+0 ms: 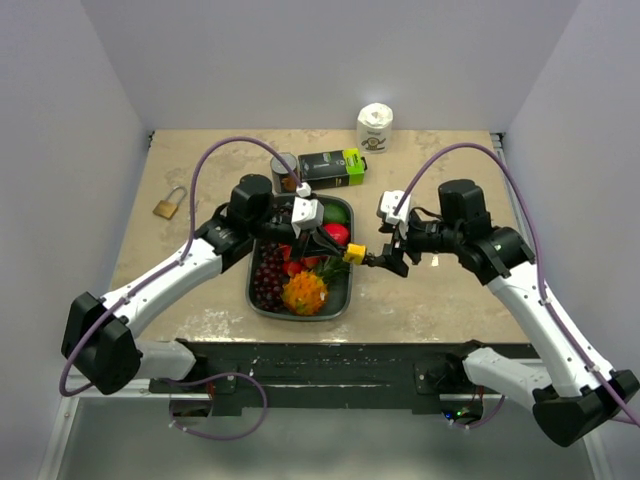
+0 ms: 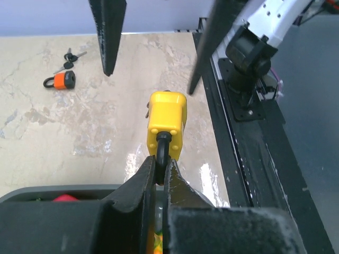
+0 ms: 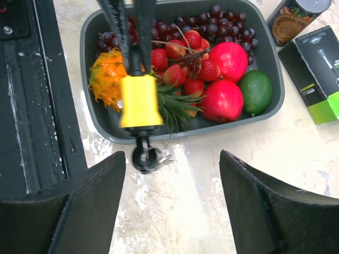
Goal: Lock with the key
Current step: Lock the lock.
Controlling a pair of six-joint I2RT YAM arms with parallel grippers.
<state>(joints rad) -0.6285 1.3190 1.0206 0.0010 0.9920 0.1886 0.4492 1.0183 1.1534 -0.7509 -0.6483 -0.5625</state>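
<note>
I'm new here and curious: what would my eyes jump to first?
The bright yellow padlock, pinched by its hoop in the left gripper above the table, a key in its end. Next, the tray of colourful fruit beside it, and the right gripper gaping open close by.

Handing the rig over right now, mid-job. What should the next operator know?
Left gripper: shut on the shackle of the yellow padlock, holding it up by the edge of the fruit tray.
Right gripper: open, one finger on each side of the key, not touching it.
Done: the key is in the padlock's keyhole.
Left: probably grip and turn the key. Whether it has been turned cannot be told.
</note>
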